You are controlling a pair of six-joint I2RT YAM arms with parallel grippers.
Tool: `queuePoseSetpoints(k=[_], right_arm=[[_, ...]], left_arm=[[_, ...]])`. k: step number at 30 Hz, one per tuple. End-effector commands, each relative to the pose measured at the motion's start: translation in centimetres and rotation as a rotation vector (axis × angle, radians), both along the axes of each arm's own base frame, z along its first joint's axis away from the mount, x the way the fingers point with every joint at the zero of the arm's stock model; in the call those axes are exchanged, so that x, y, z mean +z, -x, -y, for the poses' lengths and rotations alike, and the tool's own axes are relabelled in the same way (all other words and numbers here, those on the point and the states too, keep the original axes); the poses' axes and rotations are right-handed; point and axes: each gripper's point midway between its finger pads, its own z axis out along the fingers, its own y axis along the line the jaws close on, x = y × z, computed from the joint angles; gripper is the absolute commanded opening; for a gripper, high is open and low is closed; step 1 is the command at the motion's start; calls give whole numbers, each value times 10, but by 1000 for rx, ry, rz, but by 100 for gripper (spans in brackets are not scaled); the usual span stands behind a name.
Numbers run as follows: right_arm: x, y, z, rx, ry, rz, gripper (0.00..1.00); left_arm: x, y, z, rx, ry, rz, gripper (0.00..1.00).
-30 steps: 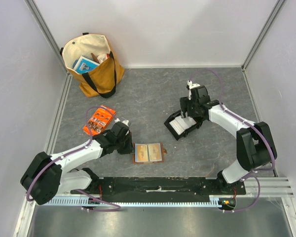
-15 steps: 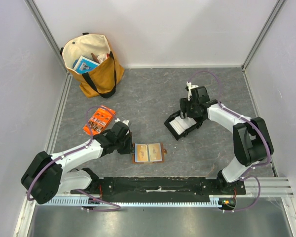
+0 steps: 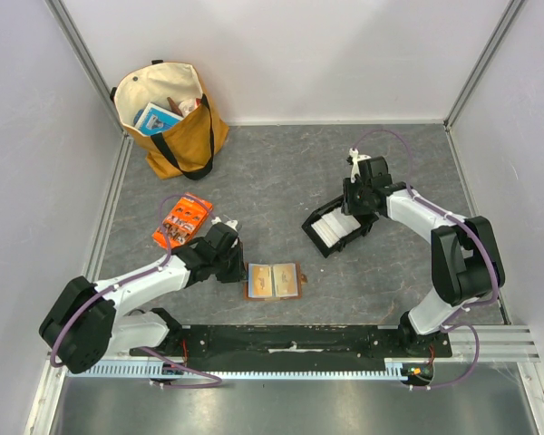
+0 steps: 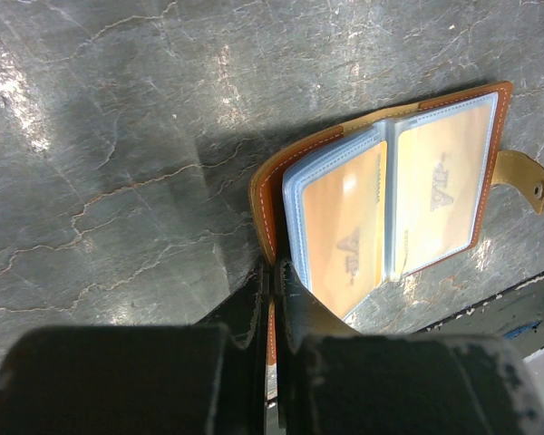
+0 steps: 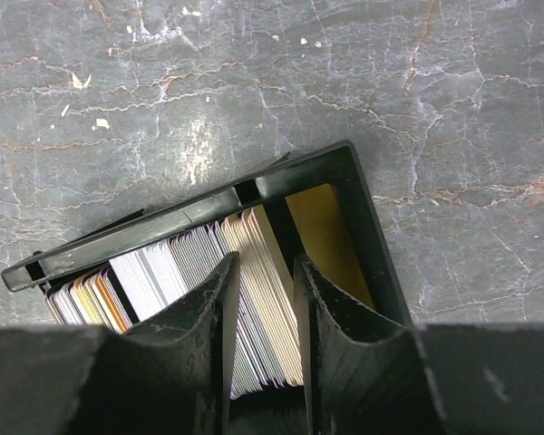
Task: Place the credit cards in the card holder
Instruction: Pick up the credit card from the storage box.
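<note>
Listing, largest first.

- Table (image 3: 281,172): grey, marbled.
- Tote (image 3: 168,122): far and left of the holder (image 3: 274,281), well apart; unmoved.
- Right arm (image 3: 426,217): its gripper has sunk slightly since a second ago.
- Tray (image 5: 163,231): black, right of and beyond the holder; unmoved.
- Holder: lies open on the table, with its strap (image 4: 524,181) on the edge opposite the left gripper (image 4: 274,276); unmoved.
- Packet (image 3: 182,221): orange, left of and beyond the holder; unmoved.
- Right gripper (image 5: 266,263): its fingers are dipped into the tray. The gap has gone from wide to narrow, with a sheaf of cards (image 5: 263,308) between them. Whether they are clamped cannot be told.
- Left gripper: pinched on the holder's leather edge, as before.
- Writing: each clear sleeve of the holder carries a faint mark, unreadable. The packet print is too small to read.
</note>
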Motion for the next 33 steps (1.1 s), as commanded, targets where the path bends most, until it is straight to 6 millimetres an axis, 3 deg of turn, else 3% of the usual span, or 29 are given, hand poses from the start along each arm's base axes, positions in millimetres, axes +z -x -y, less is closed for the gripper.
queuePoseSetpoints(k=[1,4,8,25,33], right_arm=[[12,-1,-3,19,-34,25,34],[13,-2,-2,17,-38,28,24],[14,-2,0,15,-38,29,18],[23,0,-2,33,-94,32,8],[15,2,-3,44,-109,1,9]], left_arm=[[9,-7,9,-40,20,31,2],[9,-6,9,-43,22,30,2],[8,-7,10,-46,21,28,2],[6,-5,11,-53,20,20,2],[4,-5,11,-54,21,17,2]])
